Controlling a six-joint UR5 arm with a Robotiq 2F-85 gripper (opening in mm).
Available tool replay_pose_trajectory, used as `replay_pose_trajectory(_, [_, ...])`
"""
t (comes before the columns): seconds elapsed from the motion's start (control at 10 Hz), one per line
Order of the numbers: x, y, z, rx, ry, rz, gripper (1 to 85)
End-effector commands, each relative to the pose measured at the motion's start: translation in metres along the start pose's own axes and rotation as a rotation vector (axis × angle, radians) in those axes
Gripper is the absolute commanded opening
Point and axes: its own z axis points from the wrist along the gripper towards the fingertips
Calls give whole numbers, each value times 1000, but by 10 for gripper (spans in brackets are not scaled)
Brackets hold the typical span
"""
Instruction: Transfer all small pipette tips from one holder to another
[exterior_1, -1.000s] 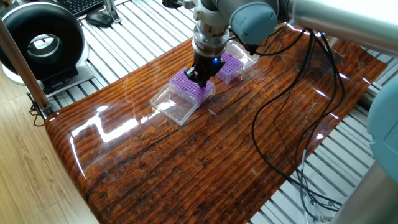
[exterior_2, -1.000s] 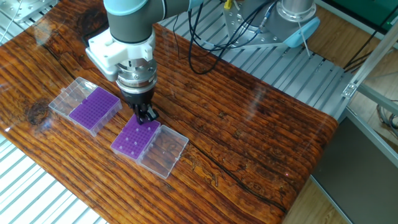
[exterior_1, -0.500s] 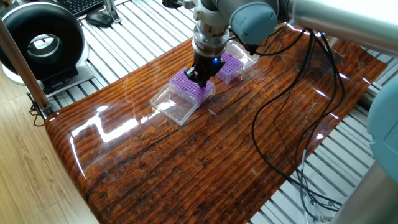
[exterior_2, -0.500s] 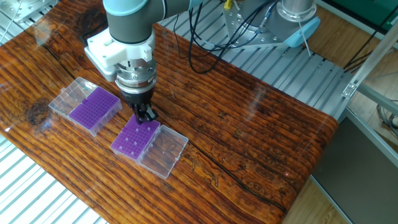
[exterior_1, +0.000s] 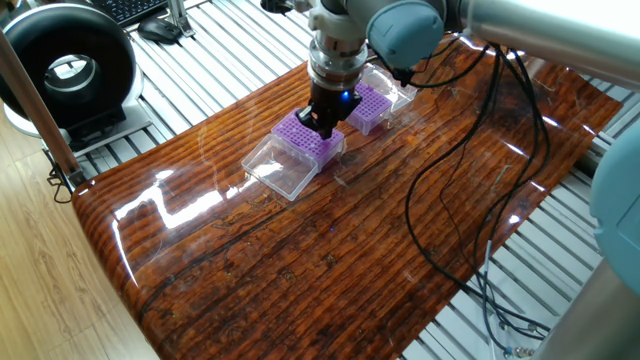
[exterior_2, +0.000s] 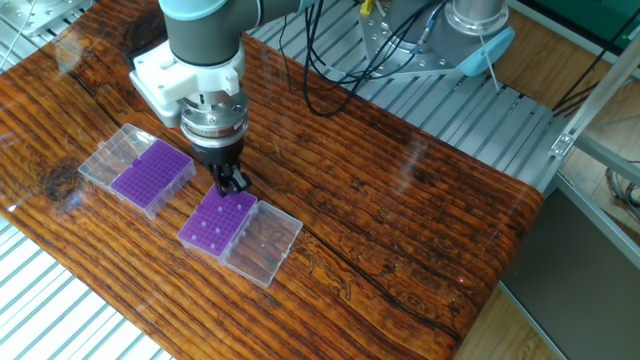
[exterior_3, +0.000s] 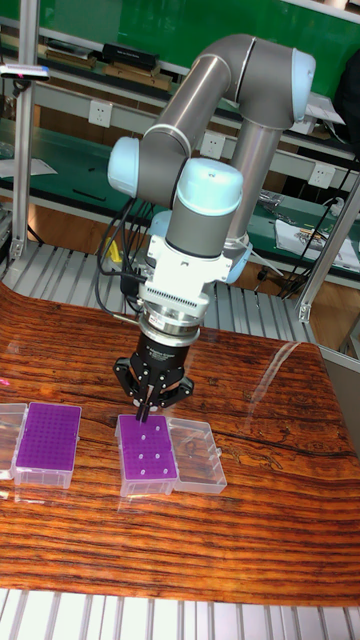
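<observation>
Two purple holders lie on the wooden table, each with a clear lid folded open beside it. The left holder (exterior_2: 150, 172) (exterior_3: 50, 438) (exterior_1: 368, 106) shows a dense grid of small empty holes. The nearer holder (exterior_2: 216, 222) (exterior_3: 148, 456) (exterior_1: 308, 138) shows only several pale tips as scattered dots. My gripper (exterior_2: 233, 183) (exterior_3: 143, 408) (exterior_1: 322, 124) points straight down over the far edge of that nearer holder, just above its top. Its slim black fingers are shut together. Whether a tip sits between them is too small to tell.
Black cables (exterior_1: 450, 200) trail across the table's far side. A slatted metal bench (exterior_2: 450, 90) borders the wood. A round black device (exterior_1: 65, 65) stands off the table, and the table's rounded edge (exterior_1: 110, 260) drops away near it.
The gripper has barely moved over the nearer holder's far edge. The holders and lids have not moved.
</observation>
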Motion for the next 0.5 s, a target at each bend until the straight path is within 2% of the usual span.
replay_pose_trajectory(0.0, [-2,-1,-7,-5,6,11,10])
replay_pose_trajectory(0.4, [-7,-4,-10,14,-6,3,10])
